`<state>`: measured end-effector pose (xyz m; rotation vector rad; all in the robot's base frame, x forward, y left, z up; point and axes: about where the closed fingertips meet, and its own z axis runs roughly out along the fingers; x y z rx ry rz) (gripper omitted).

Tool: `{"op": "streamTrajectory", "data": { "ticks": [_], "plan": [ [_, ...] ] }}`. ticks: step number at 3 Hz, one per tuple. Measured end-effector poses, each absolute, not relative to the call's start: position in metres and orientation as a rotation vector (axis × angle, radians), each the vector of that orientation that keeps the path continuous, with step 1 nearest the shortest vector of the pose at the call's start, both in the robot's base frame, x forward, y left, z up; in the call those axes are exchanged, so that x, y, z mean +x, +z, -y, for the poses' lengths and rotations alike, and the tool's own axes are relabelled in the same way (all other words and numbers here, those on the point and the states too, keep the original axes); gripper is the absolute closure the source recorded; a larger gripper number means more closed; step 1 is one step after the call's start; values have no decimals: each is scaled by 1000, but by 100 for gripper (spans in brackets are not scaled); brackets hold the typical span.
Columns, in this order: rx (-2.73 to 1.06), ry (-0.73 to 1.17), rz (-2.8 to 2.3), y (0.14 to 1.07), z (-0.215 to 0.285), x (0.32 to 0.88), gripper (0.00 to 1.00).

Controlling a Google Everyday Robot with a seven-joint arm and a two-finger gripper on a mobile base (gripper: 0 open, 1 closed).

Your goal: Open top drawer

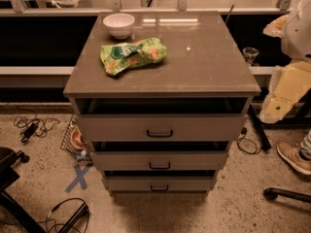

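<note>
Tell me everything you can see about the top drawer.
The top drawer sits just under the cabinet top and is the widest of three. Its front is plain grey-brown and level, with a small dark bar handle at the centre. A dark gap shows above the front, so it looks pulled out a little. Nothing touches it; the gripper hangs off to its right, apart.

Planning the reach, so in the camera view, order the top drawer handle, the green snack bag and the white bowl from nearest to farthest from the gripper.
The gripper hangs right of the cabinet.
1. Top drawer handle, front centre.
2. Green snack bag, on the cabinet top, left.
3. White bowl, back left corner.
</note>
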<state>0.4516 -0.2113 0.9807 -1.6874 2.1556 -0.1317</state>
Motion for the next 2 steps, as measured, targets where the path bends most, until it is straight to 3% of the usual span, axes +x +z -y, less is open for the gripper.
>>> {"op": "streamTrajectory", "data": {
  "ticks": [2],
  "plan": [
    [-1691,-114,-2063,940,200,496,0]
  ]
}}
